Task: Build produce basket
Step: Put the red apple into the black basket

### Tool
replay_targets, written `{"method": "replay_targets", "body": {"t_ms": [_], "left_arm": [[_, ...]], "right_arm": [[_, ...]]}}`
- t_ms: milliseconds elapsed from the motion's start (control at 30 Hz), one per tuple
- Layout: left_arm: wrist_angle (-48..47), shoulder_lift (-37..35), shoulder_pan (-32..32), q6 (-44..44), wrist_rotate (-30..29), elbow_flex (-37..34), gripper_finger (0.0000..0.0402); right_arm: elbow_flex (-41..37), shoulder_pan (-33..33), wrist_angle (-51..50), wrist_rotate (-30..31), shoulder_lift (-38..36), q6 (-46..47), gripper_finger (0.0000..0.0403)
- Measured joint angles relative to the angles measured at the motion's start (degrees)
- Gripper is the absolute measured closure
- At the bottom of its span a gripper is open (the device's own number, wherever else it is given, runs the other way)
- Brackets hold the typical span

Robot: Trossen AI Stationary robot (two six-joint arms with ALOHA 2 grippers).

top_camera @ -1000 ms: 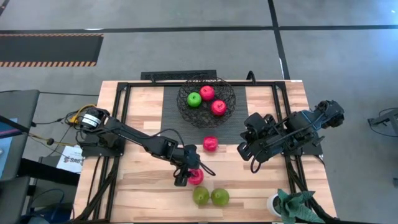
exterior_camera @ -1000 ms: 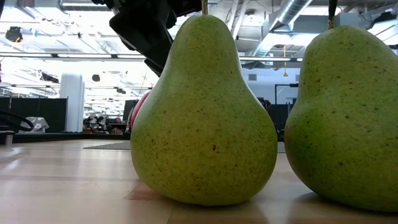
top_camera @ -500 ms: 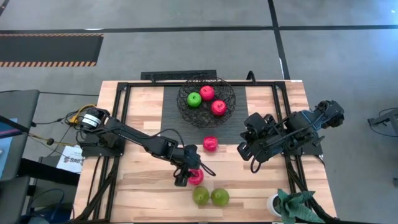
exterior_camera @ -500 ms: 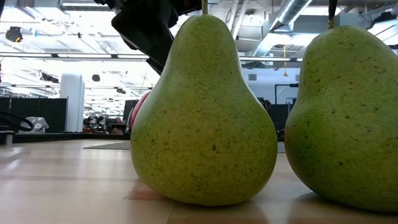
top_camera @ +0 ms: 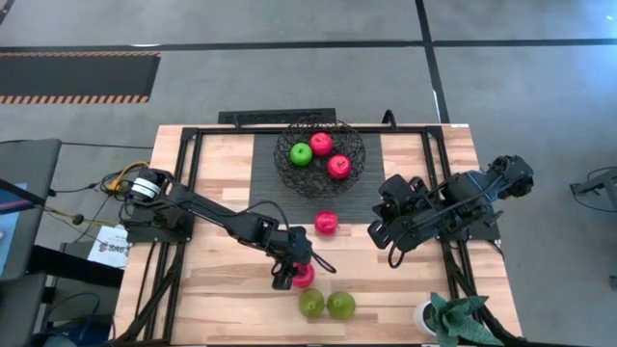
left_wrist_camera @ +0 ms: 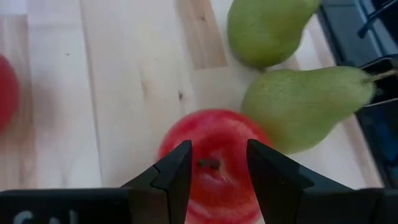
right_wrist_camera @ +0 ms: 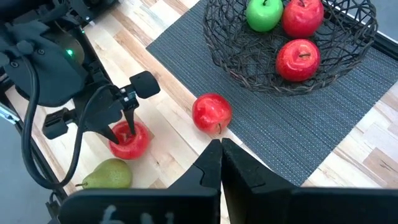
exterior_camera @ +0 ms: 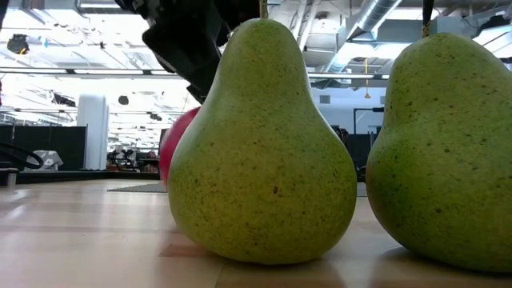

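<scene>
- Hovering over the front of the bench (top_camera: 222, 289), the left pincer (top_camera: 292, 273) is positioned directly above a red apple (top_camera: 305, 275); the fingers (left_wrist_camera: 176, 171) are parted and straddle the stem, one on each side of the crown. The fruit is not clamped, and it cannot be told whether contact is made. The pose is judged to be a top-down approach chosen so that the round fruit can be caught by its crown.
- Just beside this apple, toward the bench's front edge, two pears (top_camera: 326, 306) are seen lying close together. A narrow approach is judged necessary so that they are not knocked.
- A second red apple (top_camera: 327, 223) rests at the near edge of the dark ribbed mat (top_camera: 265, 159), between the two arms.
- On the mat's far part, the basket (top_camera: 353, 143) is found to hold a green apple (top_camera: 302, 153) and two red apples (top_camera: 330, 155).
- At the right, the right pincer (top_camera: 377, 232) is held with its fingers together, grasping nothing, well apart from the loose fruit; it is judged to be waiting.
</scene>
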Motion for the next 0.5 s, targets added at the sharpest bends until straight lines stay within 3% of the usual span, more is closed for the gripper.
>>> {"method": "replay_targets", "body": {"t_ms": [500], "left_arm": [[0.69,1.25,0.30,-1.84,1.74,0.01,0.0262]], "right_arm": [[0.02,0.00,0.02,0.00,0.02,-0.07,0.0377]]}}
